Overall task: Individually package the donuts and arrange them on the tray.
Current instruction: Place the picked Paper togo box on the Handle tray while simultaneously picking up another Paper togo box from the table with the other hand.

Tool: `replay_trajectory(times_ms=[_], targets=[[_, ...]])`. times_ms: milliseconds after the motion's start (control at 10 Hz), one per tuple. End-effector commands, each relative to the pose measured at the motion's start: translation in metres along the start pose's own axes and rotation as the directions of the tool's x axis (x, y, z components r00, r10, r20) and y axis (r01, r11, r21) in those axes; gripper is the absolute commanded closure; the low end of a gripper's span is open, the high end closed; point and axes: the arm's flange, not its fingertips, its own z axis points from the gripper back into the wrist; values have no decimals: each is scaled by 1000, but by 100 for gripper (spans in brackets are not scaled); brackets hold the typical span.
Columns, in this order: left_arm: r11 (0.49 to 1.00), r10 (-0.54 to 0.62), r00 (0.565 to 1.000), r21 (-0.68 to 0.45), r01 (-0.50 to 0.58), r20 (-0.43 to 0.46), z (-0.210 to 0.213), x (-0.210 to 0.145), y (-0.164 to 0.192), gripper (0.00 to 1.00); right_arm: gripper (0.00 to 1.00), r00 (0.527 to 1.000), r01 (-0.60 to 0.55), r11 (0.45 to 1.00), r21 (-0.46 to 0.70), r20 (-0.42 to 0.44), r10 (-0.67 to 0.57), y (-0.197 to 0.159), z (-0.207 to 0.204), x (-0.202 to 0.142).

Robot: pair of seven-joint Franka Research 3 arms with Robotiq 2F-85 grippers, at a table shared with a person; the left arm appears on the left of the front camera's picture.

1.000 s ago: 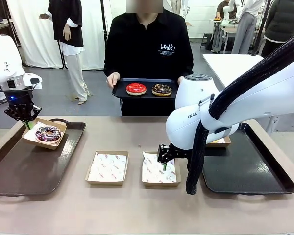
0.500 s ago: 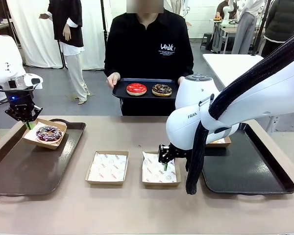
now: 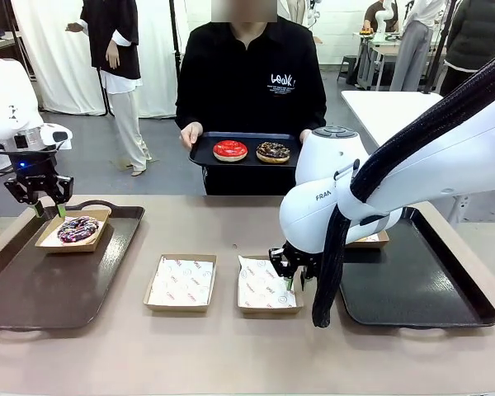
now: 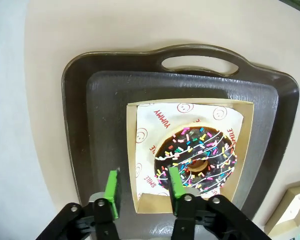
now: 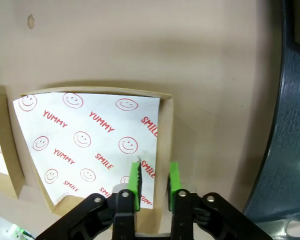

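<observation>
Cardboard box (image 4: 246,145) holding the sprinkled purple donut (image 4: 197,160) rests on the dark tray (image 4: 105,125), its near wall between the left gripper's (image 4: 142,189) parted jaws. The right gripper (image 5: 154,182) is closing on the empty box's (image 5: 166,130) side wall.

Bright even overhead light; soft shadows; sharp focus; wrist views bowed at edges; glare on red donut (image 3: 229,150).

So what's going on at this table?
Left claw hangs open over the sprinkled donut, which is boxed and sitting on the left tray. Right claw is closing on the side wall of an empty paper-lined box mid-table. The person across holds a small tray with a red donut and a chocolate donut, not yet boxed.
</observation>
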Motion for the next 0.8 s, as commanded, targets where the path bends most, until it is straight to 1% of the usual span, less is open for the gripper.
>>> replay_trajectory(times_ms=[0, 200, 300, 400, 500, 600, 700], targets=[[1000, -1, 1000, 7, 0, 13, 2, 1, -1, 0, 100, 999, 30, 999, 23, 20, -30, 1, -7, -1], [1000, -5, 1000, -13, 6, 14, 5, -1, 0, 0, 100, 999, 43, 999, 33, 26, -43, 1, -4, 0], [999, -17, 1000, -43, 17, 2, 8, -3, 0, 0, 100, 998, 47, 998, 45, 30, -48, 1, -2, 0], [997, -23, 1000, -70, 23, -5, 11, -4, 2, 12, 100, 998, 53, 997, 51, 34, -55, 0, 1, 0], [994, -35, 999, -108, 33, -18, 14, -6, 4, 3, 100, 997, 57, 997, 60, 39, -59, -1, 5, -1], [970, -97, 993, -228, 81, -62, 21, -12, 8, 0, 100, 998, 50, 997, 56, 20, -52, -1, 13, -4], [914, -134, 983, -398, 73, -128, 35, -21, 18, 0, 100, 999, 44, 997, 69, 29, -46, -2, 31, -8]])
